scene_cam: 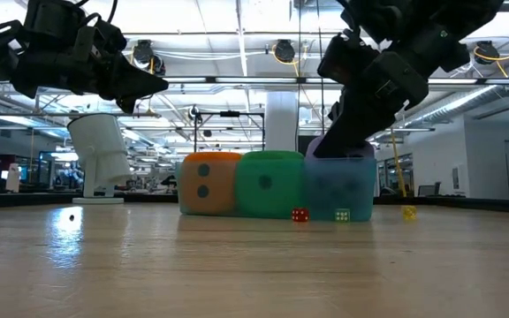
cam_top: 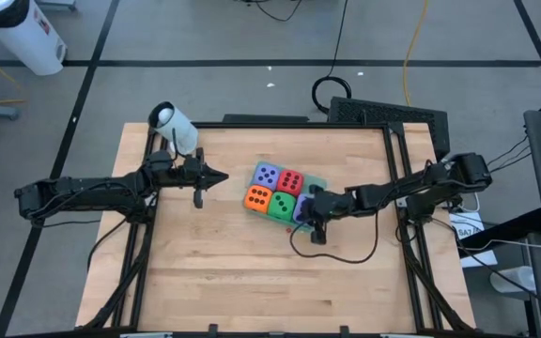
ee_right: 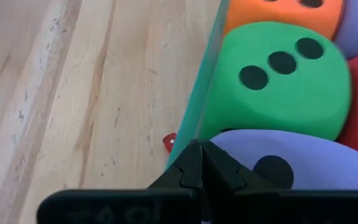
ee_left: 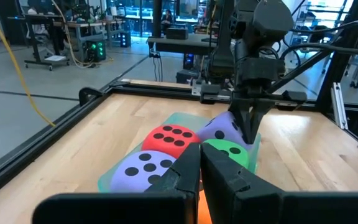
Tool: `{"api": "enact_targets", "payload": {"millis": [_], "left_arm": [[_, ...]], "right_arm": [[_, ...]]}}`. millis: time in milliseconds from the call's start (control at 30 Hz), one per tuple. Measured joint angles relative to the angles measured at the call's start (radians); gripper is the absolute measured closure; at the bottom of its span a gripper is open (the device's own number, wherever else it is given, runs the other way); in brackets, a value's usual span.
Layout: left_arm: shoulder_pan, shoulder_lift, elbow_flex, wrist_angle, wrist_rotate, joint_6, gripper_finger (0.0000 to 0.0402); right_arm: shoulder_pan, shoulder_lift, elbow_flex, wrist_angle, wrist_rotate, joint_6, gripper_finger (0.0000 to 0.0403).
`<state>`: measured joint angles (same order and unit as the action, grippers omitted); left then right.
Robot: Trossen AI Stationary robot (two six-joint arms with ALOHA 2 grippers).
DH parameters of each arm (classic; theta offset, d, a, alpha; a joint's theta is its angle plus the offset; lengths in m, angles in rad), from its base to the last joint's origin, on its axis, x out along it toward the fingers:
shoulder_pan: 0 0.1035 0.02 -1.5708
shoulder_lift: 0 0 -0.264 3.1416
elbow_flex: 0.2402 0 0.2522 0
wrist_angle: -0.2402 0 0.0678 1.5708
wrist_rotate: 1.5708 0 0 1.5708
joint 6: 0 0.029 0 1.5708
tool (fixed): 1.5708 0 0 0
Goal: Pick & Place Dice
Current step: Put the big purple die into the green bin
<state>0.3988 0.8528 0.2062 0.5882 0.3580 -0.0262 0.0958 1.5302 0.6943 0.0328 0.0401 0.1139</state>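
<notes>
Placing the last die: I am setting the second purple die beside the other four.

On the table (cam_top: 252, 263), four dice (cam_top: 275, 189) are sitting packed on the green square (cam_top: 319, 180); my right tool (cam_top: 311, 218) is pressing closed at the fifth, a purple die (scene_cam: 338, 184), just beside the green die (cam_top: 282, 206). Left tool (cam_top: 216, 176) is hanging closed, waiting. Next I judge: stop pressing, then lift clear.
</notes>
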Motion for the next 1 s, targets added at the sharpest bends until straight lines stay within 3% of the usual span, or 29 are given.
{"api": "enact_targets", "payload": {"millis": [400, 533, 667, 800, 1000], "left_arm": [[0.000, 0.000, 0.000, 0.004, 0.003, -0.011, 0.0378], [0.000, 0.000, 0.000, 0.004, 0.003, -0.027, 0.0378], [-0.001, 0.000, 0.000, 0.001, 0.004, -0.030, 0.0378], [-0.003, 0.000, 0.000, -0.003, 0.006, -0.030, 0.0378], [-0.008, 0.000, 0.000, -0.021, 0.008, -0.034, 0.0378]], "right_arm": [[0.000, 0.006, -0.001, 0.012, -0.039, 0.035, 0.0403], [0.018, -0.065, -0.004, 0.152, -0.062, 0.013, 0.0403], [0.048, -0.136, 0.018, 0.178, -0.080, -0.019, 0.0403], [0.049, -0.221, 0.051, 0.207, 0.041, -0.031, 0.0403], [-0.031, -0.278, 0.053, 0.081, 0.159, -0.027, 0.0403]]}}
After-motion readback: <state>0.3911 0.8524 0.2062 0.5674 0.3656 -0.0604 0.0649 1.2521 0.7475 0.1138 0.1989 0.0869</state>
